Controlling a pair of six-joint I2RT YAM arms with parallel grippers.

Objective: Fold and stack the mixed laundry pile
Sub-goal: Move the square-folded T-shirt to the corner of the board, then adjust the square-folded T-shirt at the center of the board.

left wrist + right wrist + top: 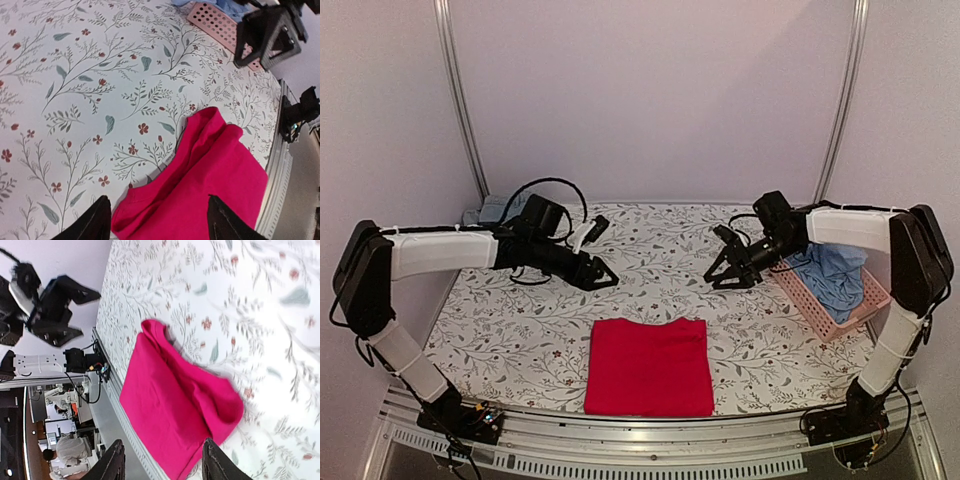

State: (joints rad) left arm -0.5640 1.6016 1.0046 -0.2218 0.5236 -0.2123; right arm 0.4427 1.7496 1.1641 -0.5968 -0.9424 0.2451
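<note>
Shows the red garment [649,366] folded into a flat, near-square rectangle on the floral tablecloth [520,330], close to the near edge and roughly midway between the two arm bases. Shows the light blue shirt [832,275] lying crumpled inside the pink basket [830,320] at the right side of the table, well apart from the red piece.

Places the left gripper [608,274] above the cloth, left of centre and beyond the red garment, pointing toward the middle of the table. Presents its jaws parted wide, gripping nothing and touching no fabric. Confirms this in the left wrist view: two dark fingers [95,222] spread to either side of the lower edge, with the red garment [200,185] seen past them in loose folds and the basket [212,22] at the top.

Places the right gripper [725,280] right of centre, just beside the basket's left wall and facing the left one. Presents its jaws likewise parted wide and empty, with no contact to either garment. Confirms this in the right wrist view: fingers [117,462] set far apart at the lower edge, the red garment [170,405] beyond them, one rounded fold uppermost.
</note>
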